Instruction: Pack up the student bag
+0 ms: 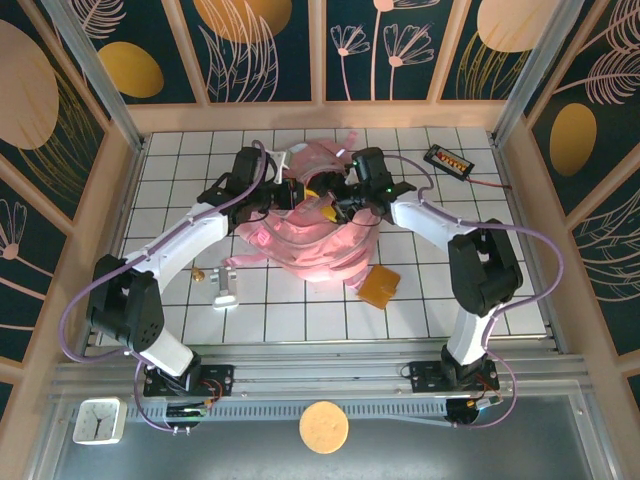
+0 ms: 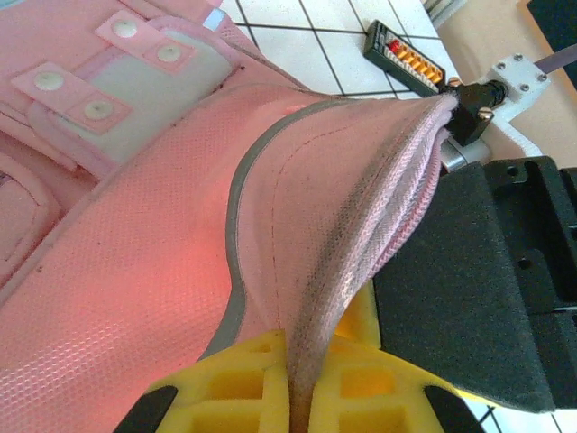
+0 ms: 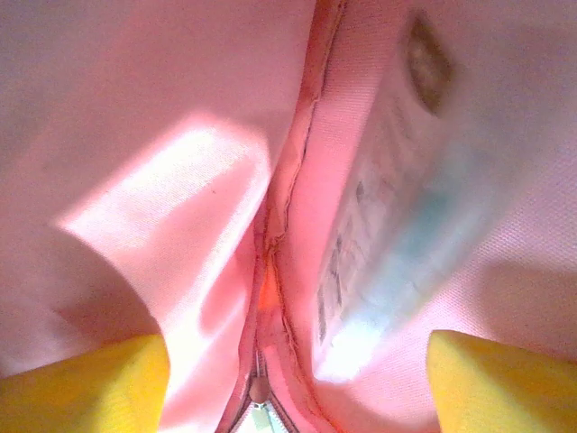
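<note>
1. Bench (image 1: 310, 322): white tiled top with a dark grid, walled by patterned panels.
2. Student bag (image 1: 310, 255): soft pink backpack, crumpled, lying at the centre of the bench between the two arms. Straps trail toward 12 o'clock. In the left wrist view, a grey-piped seam and a pale panel with snap tabs show.
3. Left arm (image 1: 185, 245): reaches in from 8 o'clock to the bag's upper edge.
4. Right arm (image 1: 425, 215): reaches in from 4 o'clock to the same edge.
5. Left gripper (image 2: 302, 383): yellow fingers (image 2: 230, 383) pressed together on the bag's zipper-tape edge, pinching the fabric upward.
6. Right gripper (image 3: 297, 383): yellow fingers (image 3: 81, 379) spread wide, with pink lining all round them. A zipper pull (image 3: 260, 390) and a blurred pale label (image 3: 379, 225) lie between.
7. Orange square pad (image 1: 378, 287): flat on the bench, touching the bag at its 5 o'clock.
8. Black handset (image 1: 448, 160): has a row of orange buttons. Lies at the bag's 2 o'clock, well apart.
9. Small white-and-silver object (image 1: 222, 290): near the bag at 8 o'clock, type unclear.
</note>
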Available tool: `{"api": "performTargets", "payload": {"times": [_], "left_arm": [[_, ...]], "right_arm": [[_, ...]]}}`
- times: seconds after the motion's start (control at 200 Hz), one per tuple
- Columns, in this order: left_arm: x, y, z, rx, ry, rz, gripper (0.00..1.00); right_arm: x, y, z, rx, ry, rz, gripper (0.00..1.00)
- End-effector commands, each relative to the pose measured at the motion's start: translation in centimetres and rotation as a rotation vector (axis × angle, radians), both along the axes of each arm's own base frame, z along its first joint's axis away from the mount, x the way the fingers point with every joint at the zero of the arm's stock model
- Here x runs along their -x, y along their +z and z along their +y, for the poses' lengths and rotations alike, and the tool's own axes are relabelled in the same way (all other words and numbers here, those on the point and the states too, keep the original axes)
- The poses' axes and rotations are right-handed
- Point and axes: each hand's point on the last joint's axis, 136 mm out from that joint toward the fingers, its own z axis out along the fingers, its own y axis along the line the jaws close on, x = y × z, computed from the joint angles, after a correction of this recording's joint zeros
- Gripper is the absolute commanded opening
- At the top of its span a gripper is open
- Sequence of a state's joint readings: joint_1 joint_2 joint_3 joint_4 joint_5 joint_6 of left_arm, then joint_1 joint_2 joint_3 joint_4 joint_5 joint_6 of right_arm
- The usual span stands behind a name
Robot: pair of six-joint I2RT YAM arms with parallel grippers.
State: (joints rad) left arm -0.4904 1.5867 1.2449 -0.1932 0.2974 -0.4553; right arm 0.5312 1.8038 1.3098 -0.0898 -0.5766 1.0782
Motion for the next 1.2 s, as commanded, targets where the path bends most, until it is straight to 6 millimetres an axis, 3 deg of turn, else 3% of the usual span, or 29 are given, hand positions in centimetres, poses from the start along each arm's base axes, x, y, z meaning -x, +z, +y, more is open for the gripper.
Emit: {"api": "performTargets", "payload": {"times": [0.0,0.165,0.345,0.435,0.495,0.575,0.671,0.761,0.841,0.941,1.056,1.191], "left_arm": [[0.2,5.2,-1.5,0.113,-0.049,-0.131,0.00],[0.2,5.1,-1.3,0.101,-0.044,-0.135,0.00],[0.2,4.4,-1.1,0.083,-0.040,-0.131,0.00],[0.3,3.7,-0.8,0.072,-0.033,-0.126,0.00],[0.5,3.2,-0.9,0.072,-0.038,-0.117,0.00],[0.6,2.8,-0.9,0.075,-0.041,-0.110,0.00],[0.6,2.5,-1.0,0.072,-0.045,-0.111,0.00],[0.7,2.2,-1.1,0.071,-0.056,-0.108,0.00],[0.9,1.6,-1.3,0.076,-0.070,-0.095,0.00],[1.3,0.9,-1.5,0.088,-0.085,-0.075,0.00],[1.8,0.4,-1.5,0.087,-0.092,-0.062,0.00],[2.2,0.0,-1.4,0.082,-0.103,-0.049,0.00]], "right_arm": [[0.2,0.1,0.1,0.049,0.020,-0.020,0.80],[1.0,0.7,-1.1,0.080,0.004,-0.042,0.78],[1.2,4.5,-2.4,0.122,-0.015,-0.147,0.76],[2.0,5.9,-4.8,0.227,-0.059,-0.163,0.76],[3.2,5.6,-7.3,0.337,-0.102,-0.127,0.78],[5.9,4.4,-10.9,0.478,-0.144,-0.065,0.86],[10.4,1.2,-15.1,0.603,-0.195,0.070,0.92],[14.5,-1.8,-16.5,0.553,-0.217,0.158,0.90],[16.8,-4.4,-16.9,0.454,-0.255,0.189,0.88],[18.4,-7.1,-17.6,0.359,-0.307,0.197,0.85],[19.7,-10.1,-18.3,0.363,-0.318,0.235,0.82],[19.3,-11.9,-18.5,0.414,-0.294,0.227,0.80]]}}
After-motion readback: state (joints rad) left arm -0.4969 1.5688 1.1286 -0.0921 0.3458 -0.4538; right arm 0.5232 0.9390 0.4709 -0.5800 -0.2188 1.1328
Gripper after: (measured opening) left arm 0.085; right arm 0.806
